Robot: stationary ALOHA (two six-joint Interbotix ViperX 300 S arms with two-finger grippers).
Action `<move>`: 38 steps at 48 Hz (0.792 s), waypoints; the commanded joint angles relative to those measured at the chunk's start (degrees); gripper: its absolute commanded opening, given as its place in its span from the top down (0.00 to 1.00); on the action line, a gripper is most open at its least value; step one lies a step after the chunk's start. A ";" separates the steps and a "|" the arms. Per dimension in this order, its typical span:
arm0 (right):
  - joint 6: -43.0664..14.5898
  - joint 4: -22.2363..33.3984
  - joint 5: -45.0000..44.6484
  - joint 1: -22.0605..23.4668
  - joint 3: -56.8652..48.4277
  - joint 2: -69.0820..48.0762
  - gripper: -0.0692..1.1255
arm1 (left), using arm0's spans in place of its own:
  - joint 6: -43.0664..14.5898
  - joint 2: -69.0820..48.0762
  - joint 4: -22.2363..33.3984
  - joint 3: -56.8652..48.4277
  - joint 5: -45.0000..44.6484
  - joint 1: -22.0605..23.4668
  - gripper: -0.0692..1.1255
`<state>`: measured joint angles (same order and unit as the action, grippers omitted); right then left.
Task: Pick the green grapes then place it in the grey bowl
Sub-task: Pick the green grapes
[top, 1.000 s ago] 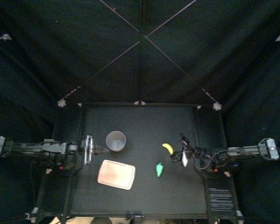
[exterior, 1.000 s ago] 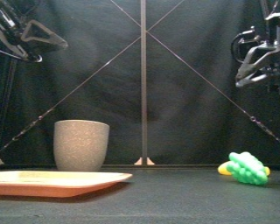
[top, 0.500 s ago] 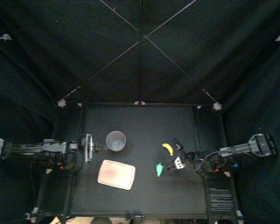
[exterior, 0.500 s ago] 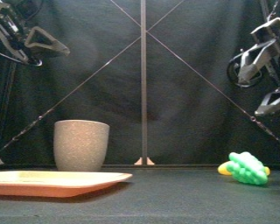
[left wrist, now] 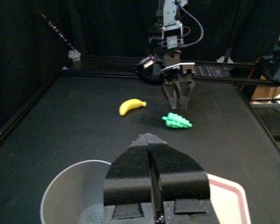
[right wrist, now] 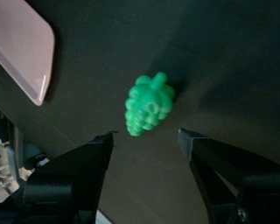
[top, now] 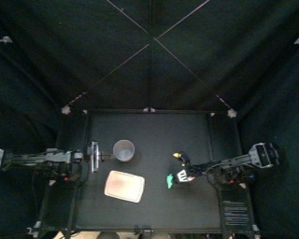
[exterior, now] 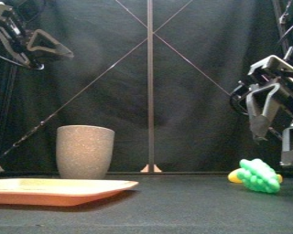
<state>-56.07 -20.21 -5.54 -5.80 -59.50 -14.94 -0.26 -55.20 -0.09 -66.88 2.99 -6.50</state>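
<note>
Green grapes (top: pixel 171 178) lie right of centre in the top view, beside a yellow banana (top: pixel 179 158), with my right gripper (top: pixel 190 172) close by and the grey bowl (top: pixel 123 149) well to their left. From the front, that gripper hangs above the grapes, not touching. The left wrist view shows my left gripper (left wrist: pixel 154 179) pinched closed near the bowl; the right wrist view shows jaws spread wide and empty, framing the grapes.

Green grapes (exterior: pixel 260 175), yellow banana (left wrist: pixel 132 106), grey speckled cup (exterior: pixel 84 151), pink tray (exterior: pixel 51 189)
</note>
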 commanded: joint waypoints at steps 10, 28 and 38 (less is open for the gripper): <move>-0.09 1.14 -0.62 2.37 4.13 6.77 0.15 | 0.00 -0.09 0.00 1.32 0.26 0.26 0.88; 0.00 3.25 -1.41 2.72 9.14 14.77 0.17 | 0.00 -0.44 0.00 1.05 0.26 0.26 0.88; 0.00 3.52 -3.43 2.37 10.11 15.03 0.33 | 0.00 -0.53 0.00 0.70 0.18 0.35 0.88</move>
<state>-56.07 -16.79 -8.35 -3.25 -49.92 0.18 -0.26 -55.81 0.00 -66.97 2.90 -6.24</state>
